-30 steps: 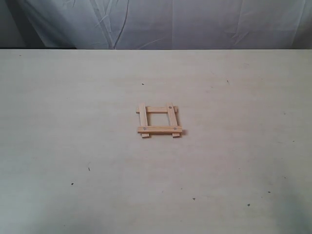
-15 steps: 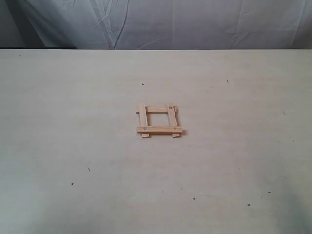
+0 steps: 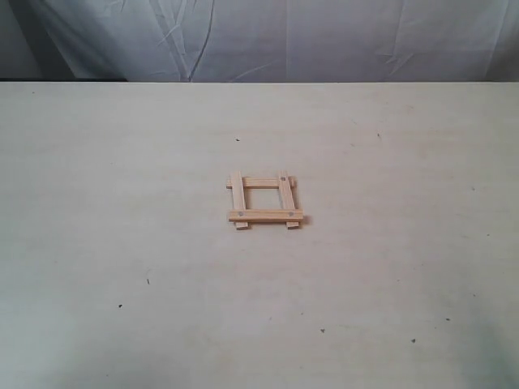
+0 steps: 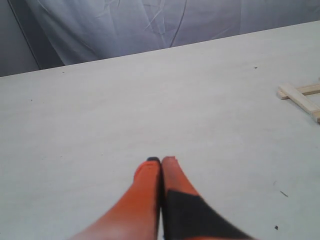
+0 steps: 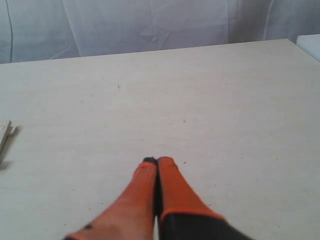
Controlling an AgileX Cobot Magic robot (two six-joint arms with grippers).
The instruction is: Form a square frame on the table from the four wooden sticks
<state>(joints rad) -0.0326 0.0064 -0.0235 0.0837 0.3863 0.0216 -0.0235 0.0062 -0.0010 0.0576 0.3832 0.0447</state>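
The four wooden sticks lie as a small square frame (image 3: 264, 199) near the middle of the table (image 3: 122, 203), ends overlapping and dark dots at the corners. One corner of the frame (image 4: 300, 96) shows at the edge of the left wrist view, and a stick end (image 5: 6, 134) shows at the edge of the right wrist view. My left gripper (image 4: 160, 161) is shut and empty, held over bare table away from the frame. My right gripper (image 5: 157, 160) is shut too, with nothing between its orange fingers. Neither arm appears in the exterior view.
A creased grey cloth (image 3: 268, 40) hangs behind the table's far edge. A few tiny dark specks (image 3: 120, 305) dot the tabletop. A pale object's corner (image 5: 311, 45) shows past the table edge in the right wrist view.
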